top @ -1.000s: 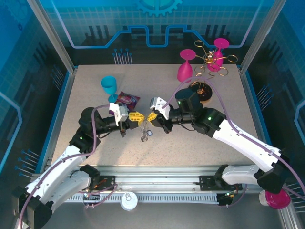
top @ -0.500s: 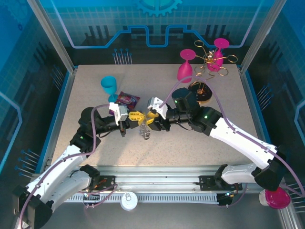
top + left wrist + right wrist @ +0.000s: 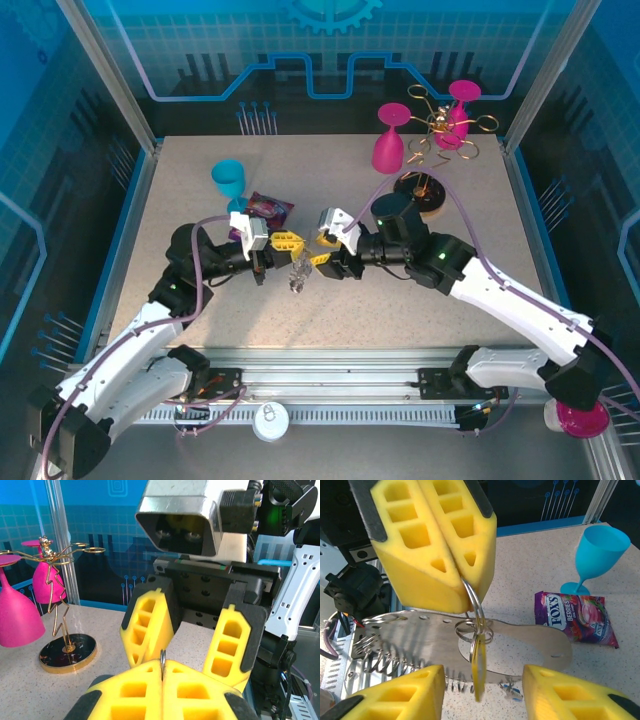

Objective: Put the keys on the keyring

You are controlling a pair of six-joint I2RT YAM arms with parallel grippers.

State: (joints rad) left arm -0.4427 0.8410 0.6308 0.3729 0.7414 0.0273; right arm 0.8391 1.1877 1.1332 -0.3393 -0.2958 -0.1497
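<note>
My left gripper (image 3: 285, 242) is shut on a silvery ring of the keyring (image 3: 472, 602); that ring's thin edge pokes up between its yellow pads (image 3: 162, 661). Smaller rings and the yellow-headed key (image 3: 479, 667) hang from that ring. Behind them is a flat silvery loop fringed with small links (image 3: 395, 652). The bunch dangles well above the table (image 3: 298, 275). A blue key part (image 3: 512, 692) shows low on the bunch. My right gripper (image 3: 322, 249) faces the left one, open, its fingers (image 3: 400, 695) either side of the hanging key and not touching it.
A purple Fox's candy packet (image 3: 268, 208) and a blue goblet (image 3: 228, 180) sit behind the left gripper. At the back right stand the gold wire rack (image 3: 425, 185) and pink goblets (image 3: 390, 145). Another pink goblet (image 3: 575, 415) lies beyond the front right corner.
My right gripper has opened and let go of the bunch, then drawn back slightly to the right. The left gripper stays shut, and the hanging bunch has swung a little left.
</note>
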